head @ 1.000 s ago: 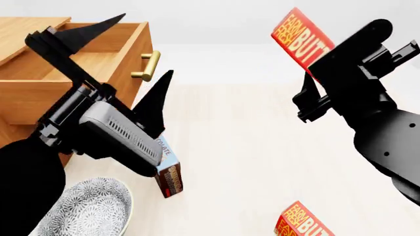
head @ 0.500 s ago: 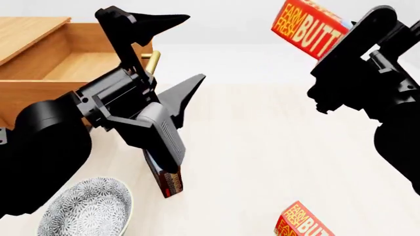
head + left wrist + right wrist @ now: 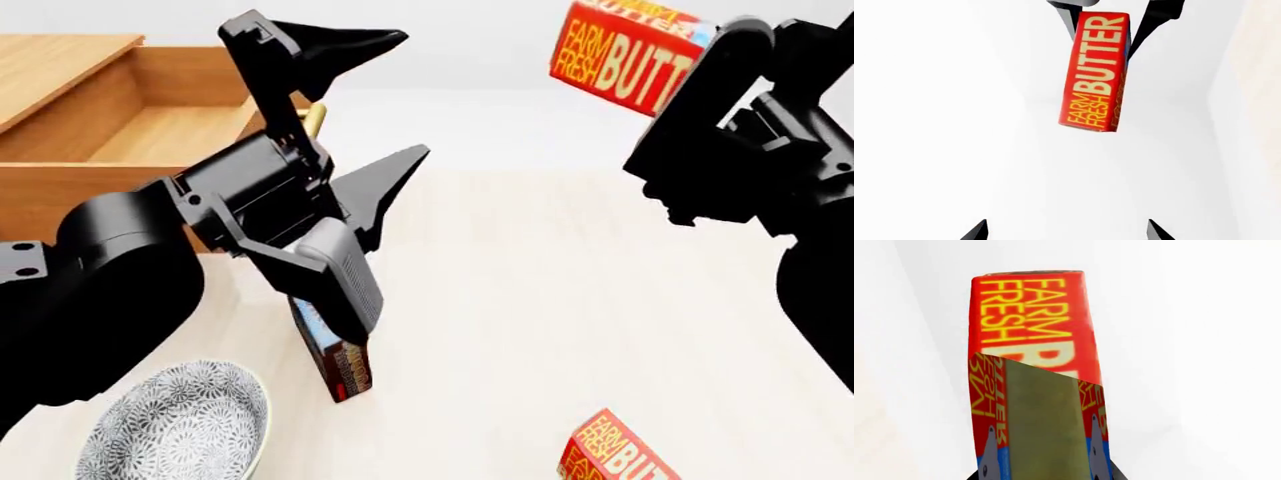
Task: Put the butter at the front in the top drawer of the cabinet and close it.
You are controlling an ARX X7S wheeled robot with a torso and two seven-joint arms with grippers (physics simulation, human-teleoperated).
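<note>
Red butter [image 3: 621, 62] in right claw [image 3: 687, 85]

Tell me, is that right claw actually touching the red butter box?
Touching: the right wrist view shows the butter clamped in the right gripper.

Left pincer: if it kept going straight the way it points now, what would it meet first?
Probably the butter held by the right pincer; it sits centred ahead in the left wrist view, though depth is unclear.

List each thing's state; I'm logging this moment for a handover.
Top drawer: open, nothing visible inside.
Held butter: lifted, gripped by right tool.
Left tool: open, holding nothing.
Second butter: lying on floor.
Pudding box: tilted, on floor.
Bowl: upright.
</note>
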